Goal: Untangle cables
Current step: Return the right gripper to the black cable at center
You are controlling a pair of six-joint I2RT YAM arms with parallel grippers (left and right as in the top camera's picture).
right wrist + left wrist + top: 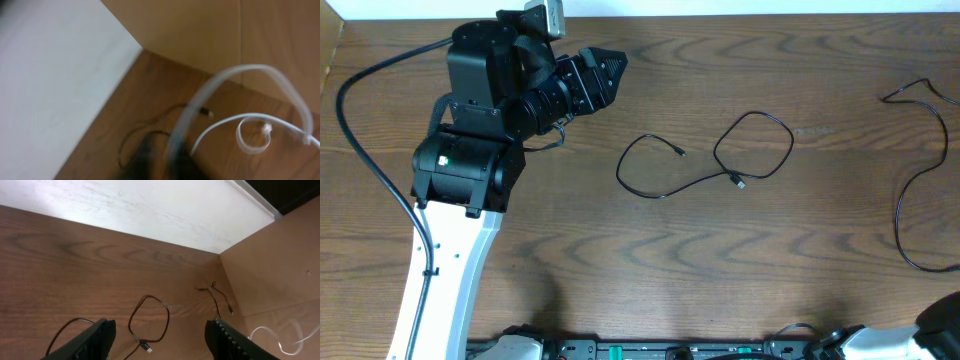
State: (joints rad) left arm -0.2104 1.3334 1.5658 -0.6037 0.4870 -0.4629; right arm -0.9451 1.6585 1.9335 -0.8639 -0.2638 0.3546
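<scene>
Cables lie apart in the view from above: a looped black cord (700, 185) sits loose in the middle of the table (620, 280), and a second black cord (900, 210) runs down the right edge of the frame. The left arm (470, 150) stands bent in the upper left. Its left claw (605, 70) is held high and points right toward the looped black cord, well apart from it. Only a bit of the right arm (940, 325) peeks in at the lower right corner. In the left wrist view, the claw's two fingers (95, 340) sit at the bottom, wide apart with nothing between them. The looped black cord lies on the wood just past them, and a white cord (264, 329) curls at the lower right. The right wrist view is all blurry. The white cord (225, 122) loops big across the right half, and I cannot tell if the right claw is open or closed. I think the step is the right arm reaching for the cord at the right edge. Next, the right claw needs to come down over that cord and pinch it.
</scene>
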